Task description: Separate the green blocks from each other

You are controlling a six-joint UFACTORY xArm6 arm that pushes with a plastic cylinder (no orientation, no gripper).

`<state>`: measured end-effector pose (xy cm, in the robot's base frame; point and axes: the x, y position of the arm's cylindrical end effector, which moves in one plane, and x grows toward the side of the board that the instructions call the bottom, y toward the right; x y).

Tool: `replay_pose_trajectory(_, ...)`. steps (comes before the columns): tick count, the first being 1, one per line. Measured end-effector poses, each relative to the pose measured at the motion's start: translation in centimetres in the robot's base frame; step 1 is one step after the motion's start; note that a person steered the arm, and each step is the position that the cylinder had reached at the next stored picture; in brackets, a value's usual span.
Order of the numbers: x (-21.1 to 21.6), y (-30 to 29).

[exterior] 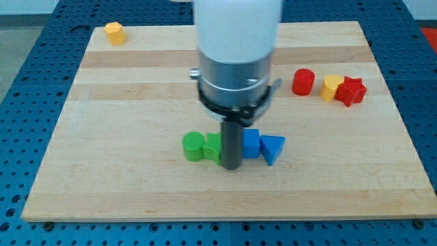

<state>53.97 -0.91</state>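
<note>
No jaws here: a straight dark rod ends in my tip (232, 167), planted just in front of the second green block (213, 145), whose shape is hidden. The green cylinder (194, 146) touches it on the view's left, on the pale wooden bench (136, 89).
</note>
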Motion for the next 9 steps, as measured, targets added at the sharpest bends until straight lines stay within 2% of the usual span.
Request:
replay_pose_trajectory(4, 2.7, -2.5)
replay_pose_trajectory(7, -8.2, -3.6)
replay_pose_trajectory(8, -8.9, -4.0)
replay_pose_trajectory(9, -7.7, -4.0)
